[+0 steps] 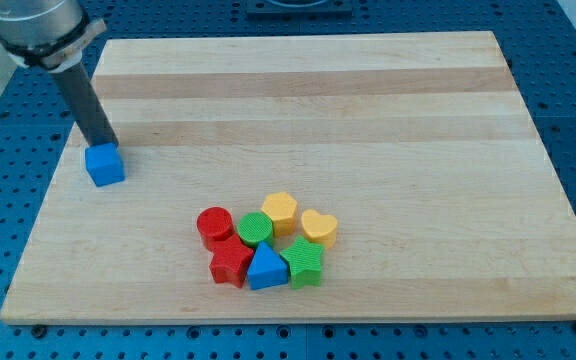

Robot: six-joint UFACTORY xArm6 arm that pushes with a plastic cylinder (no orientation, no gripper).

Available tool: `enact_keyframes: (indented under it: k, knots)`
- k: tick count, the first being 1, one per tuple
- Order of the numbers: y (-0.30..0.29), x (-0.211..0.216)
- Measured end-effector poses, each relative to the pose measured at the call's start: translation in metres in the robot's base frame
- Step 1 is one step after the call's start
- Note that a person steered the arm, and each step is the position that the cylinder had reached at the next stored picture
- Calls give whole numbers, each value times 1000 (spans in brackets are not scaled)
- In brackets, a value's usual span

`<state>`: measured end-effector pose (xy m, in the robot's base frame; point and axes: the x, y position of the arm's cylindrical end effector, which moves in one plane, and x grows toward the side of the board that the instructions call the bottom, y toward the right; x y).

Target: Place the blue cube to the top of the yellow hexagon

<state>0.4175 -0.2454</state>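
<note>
The blue cube [105,165] sits near the board's left edge. My tip [105,146] is at the cube's top edge, touching or almost touching it. The yellow hexagon [280,210] lies at the top of a cluster of blocks in the lower middle of the board, well to the right of and below the cube.
The cluster also holds a red cylinder [214,226], a green cylinder [254,229], a yellow heart [319,228], a red star [231,264], a blue triangle [266,269] and a green star [304,263]. The wooden board [368,100] lies on a blue perforated table.
</note>
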Motion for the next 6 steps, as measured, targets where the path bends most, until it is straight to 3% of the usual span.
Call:
enact_keyframes:
  k: [1, 2, 3, 4, 5, 6]
  knots:
    - [-7, -5]
    - [-53, 3]
    - [-53, 31]
    - [14, 38]
    - [116, 37]
    - [166, 36]
